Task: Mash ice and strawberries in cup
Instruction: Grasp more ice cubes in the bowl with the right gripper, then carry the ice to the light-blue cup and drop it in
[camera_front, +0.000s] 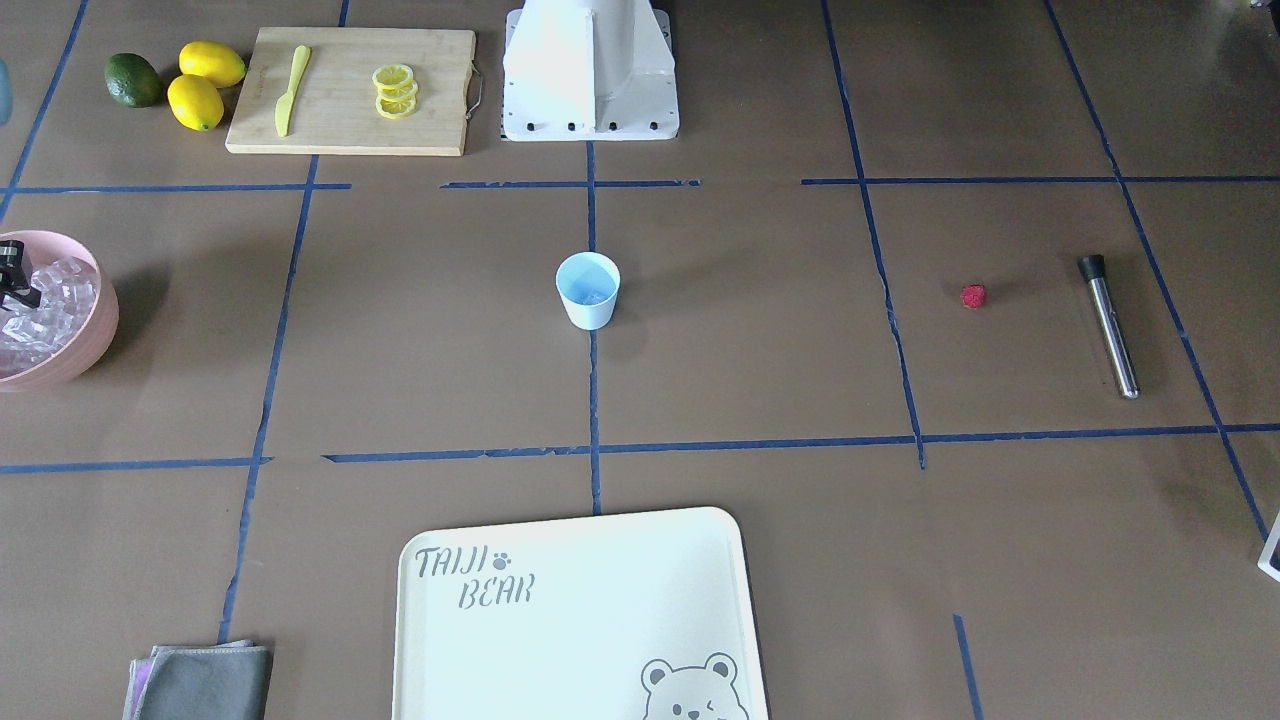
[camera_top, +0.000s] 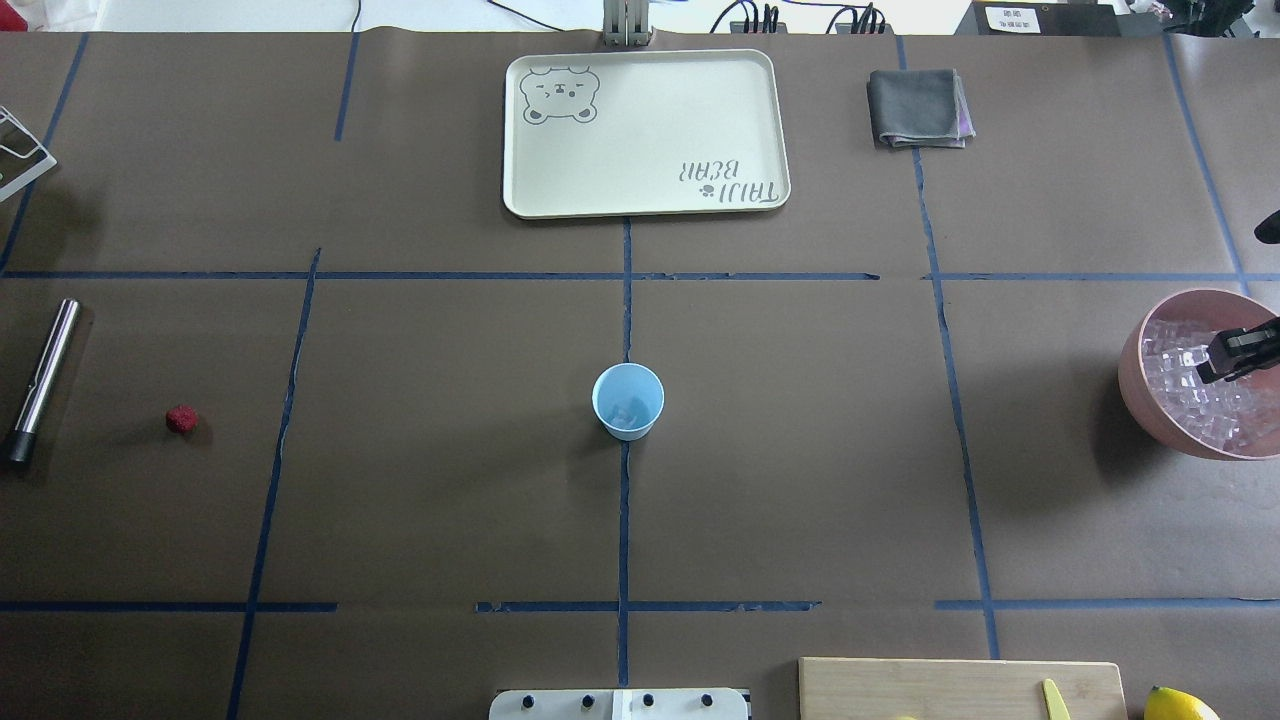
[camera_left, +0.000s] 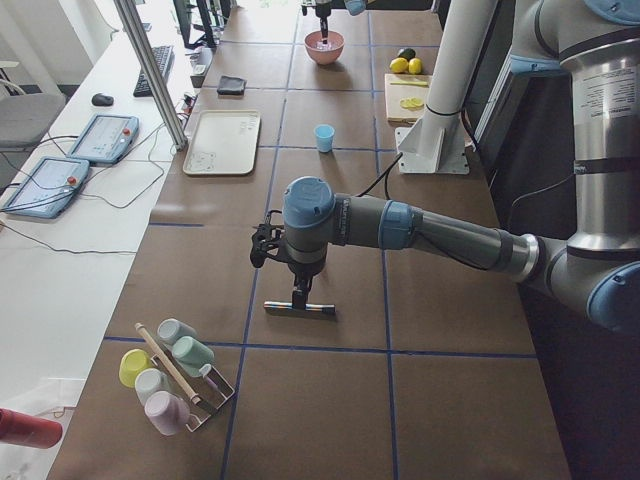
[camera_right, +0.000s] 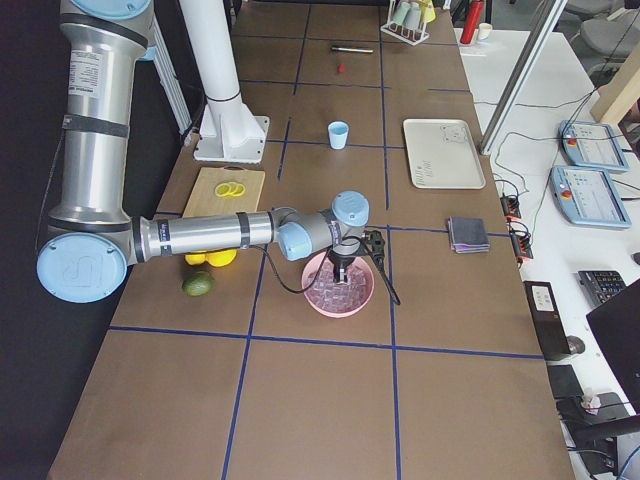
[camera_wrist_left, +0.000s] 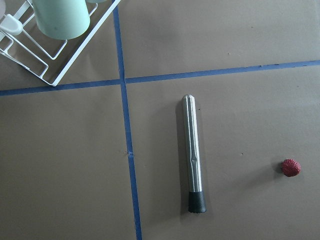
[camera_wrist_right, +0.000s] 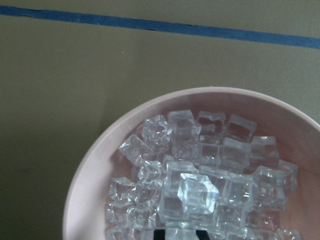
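Right end effector (camera_top: 1215, 368): hanging over the pink bowl (camera_top: 1132, 385) at the right edge of the overhead view, tips reaching down to the ice (camera_wrist_right: 200, 165) heaped inside; I cannot tell whether it is gripping a cube.
Left end effector (camera_left: 300, 300): hovering high above the metal muddler (camera_wrist_left: 193, 155); I cannot tell whether it is open or closed.
Cup (camera_top: 628, 400): standing upright at frame centre, something pale lying inside.
Strawberry (camera_top: 181, 419): lying on the table (camera_top: 450, 480) at middle left, near the muddler and well apart from the cup.
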